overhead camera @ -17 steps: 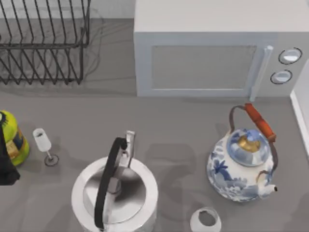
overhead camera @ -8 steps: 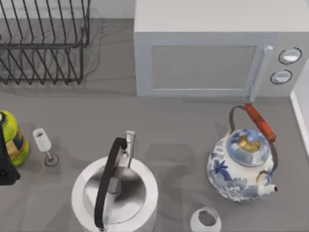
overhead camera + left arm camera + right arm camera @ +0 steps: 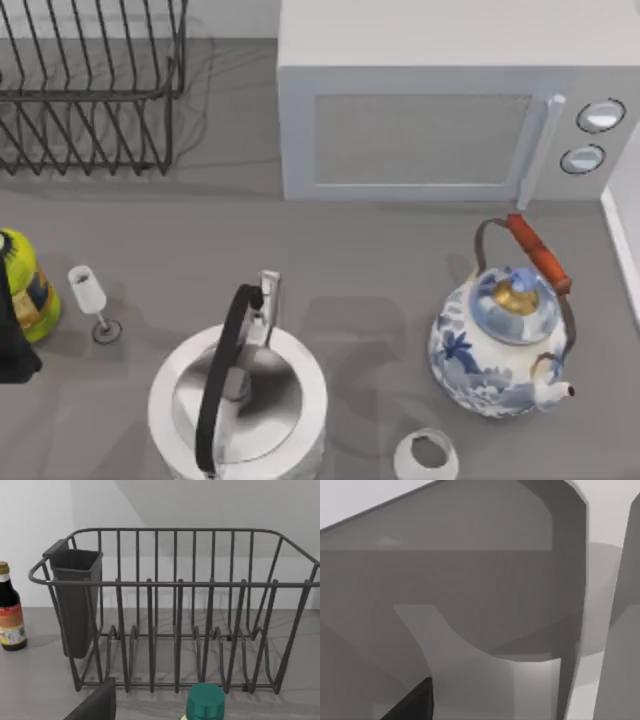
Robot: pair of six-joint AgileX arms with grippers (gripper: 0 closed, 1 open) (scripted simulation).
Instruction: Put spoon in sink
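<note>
The spoon and the sink are out of view. My left arm (image 3: pixel 10 345) is a dark shape at the table's left edge, beside a yellow bottle (image 3: pixel 27 285) with a green cap (image 3: pixel 205 701). A dark part of my left gripper (image 3: pixel 95 706) points toward the black wire dish rack (image 3: pixel 175 585), some way short of it. The rack's dark cutlery holder (image 3: pixel 75 600) hangs on one end, and I cannot see into it. A dark corner of my right gripper (image 3: pixel 410 702) sits close against plain grey surfaces that I cannot identify.
The dish rack (image 3: pixel 90 90) is at back left and the microwave (image 3: pixel 440 110) at back right. A steel kettle (image 3: pixel 238 400), a blue-white teapot (image 3: pixel 500 350), a small wine glass (image 3: pixel 92 300) and a white cup (image 3: pixel 426 455) stand in front. A dark sauce bottle (image 3: pixel 10 615) is beside the rack.
The dark shape of my left arm at the table's left edge shifts slightly. Everything else stays where it was.
</note>
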